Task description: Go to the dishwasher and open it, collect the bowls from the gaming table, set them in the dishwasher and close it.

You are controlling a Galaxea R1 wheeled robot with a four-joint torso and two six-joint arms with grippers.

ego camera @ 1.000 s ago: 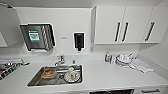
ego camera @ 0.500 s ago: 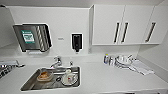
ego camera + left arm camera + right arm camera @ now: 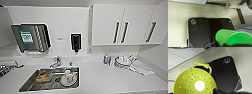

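Observation:
A bright green bowl (image 3: pixel 230 37) shows large and close in the left wrist view, with my left gripper (image 3: pixel 226 45) shut on its rim. In the right wrist view a yellow-green perforated bowl (image 3: pixel 193 80) with a loop handle is just as close, and my right gripper (image 3: pixel 217 91) is shut on its edge. Pale floor lies below both. The dishwasher and the gaming table are out of view.
Ahead is a white countertop (image 3: pixel 107 80) with a steel sink (image 3: pixel 31 86) holding a brownish dish (image 3: pixel 43 76) and white crockery (image 3: pixel 68 78). A faucet (image 3: pixel 56 62), black soap dispenser (image 3: pixel 75 42), towel dispenser (image 3: pixel 31 37), wall cabinets (image 3: pixel 125 23) and stacked plates (image 3: pixel 122 62) are also there.
The whole head picture has shifted a little, so the camera has moved slightly. The counter, sink and cabinets keep their places relative to each other.

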